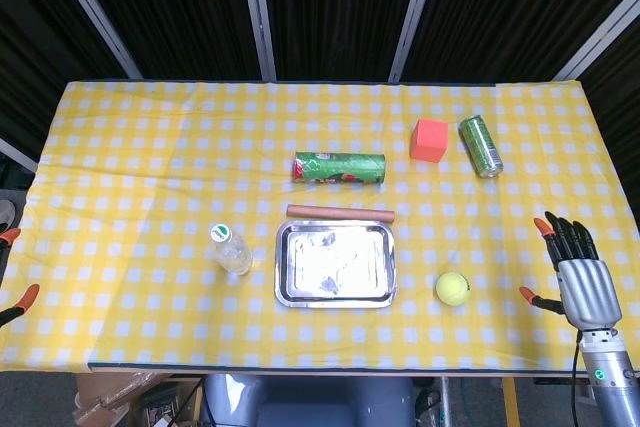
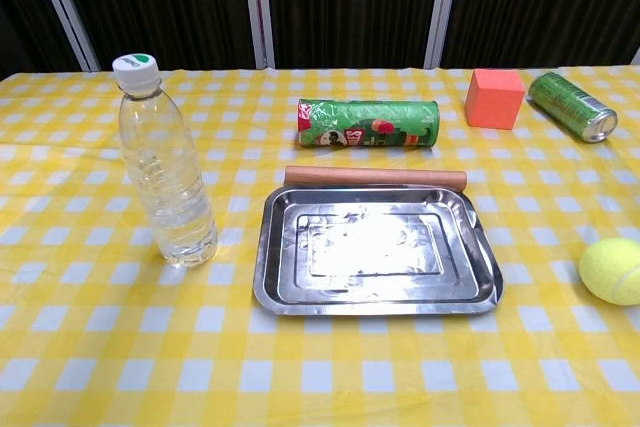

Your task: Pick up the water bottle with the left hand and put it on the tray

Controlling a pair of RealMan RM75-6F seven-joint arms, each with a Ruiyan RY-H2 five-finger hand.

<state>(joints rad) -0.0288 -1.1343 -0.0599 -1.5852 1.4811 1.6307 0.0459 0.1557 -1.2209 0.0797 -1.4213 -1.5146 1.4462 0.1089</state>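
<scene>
Right now your bench [image 1: 120, 147], under its yellow checked cloth, carries everything, and the tray [image 2: 478, 292] lies empty near the middle of the front edge. Just to its left, apart from the rim, the water bottle [image 2: 165, 177] stands upright with its cap on.

Expect the bottle to be light to middling: it is clear thin plastic, and how full it is cannot be read from these views. Its ribbed wall will likely dent under a hard squeeze, and the smooth surface may slip, so wrap it around the mid-body, below the shoulder, not at the cap. It is tall and narrow, so a sideways nudge could tip it.

Your left hand [image 1: 18, 305] shows only as orange fingertips at the bench's left edge, well apart from the bottle; whether it is spread or curled I cannot tell. Your right hand [image 1: 580, 272] hovers at the right edge near the front corner, fingers extended and apart, holding nothing.

You have a short carry rightward over the tray's low rim, and nothing stands between bottle and tray.
</scene>
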